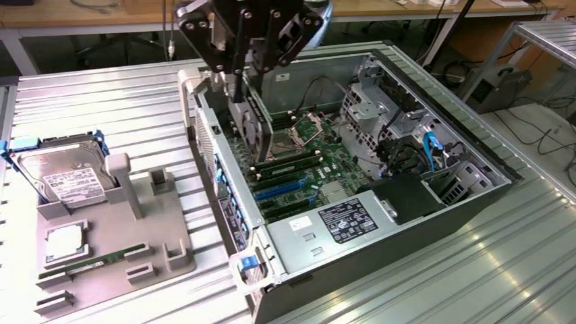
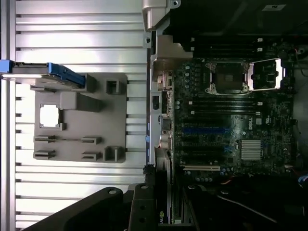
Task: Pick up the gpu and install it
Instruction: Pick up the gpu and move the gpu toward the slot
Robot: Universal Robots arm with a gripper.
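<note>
The gpu (image 1: 250,125) is a thin black card hanging on edge, lengthwise downward, over the open computer case (image 1: 468,152). My gripper (image 1: 243,71) comes down from the exterior view's top and is shut on the card's upper part. The card's lower end is over the case's back-left area, near the rear wall and still well above the motherboard (image 1: 315,165). The blue expansion slots (image 1: 279,190) lie a little nearer the camera than the card. In the wrist view the card's edge (image 2: 166,211) shows between the dark fingers (image 2: 139,207), beside the board's blue slot (image 2: 207,130).
A grey fixture (image 1: 135,196) at the exterior view's left holds a silver hard drive (image 1: 63,177), a small square chip (image 1: 65,241) and a green memory stick (image 1: 94,262). Inside the case are an open CPU socket (image 2: 231,77), a power supply (image 1: 347,219), drive cages and cables (image 1: 432,148).
</note>
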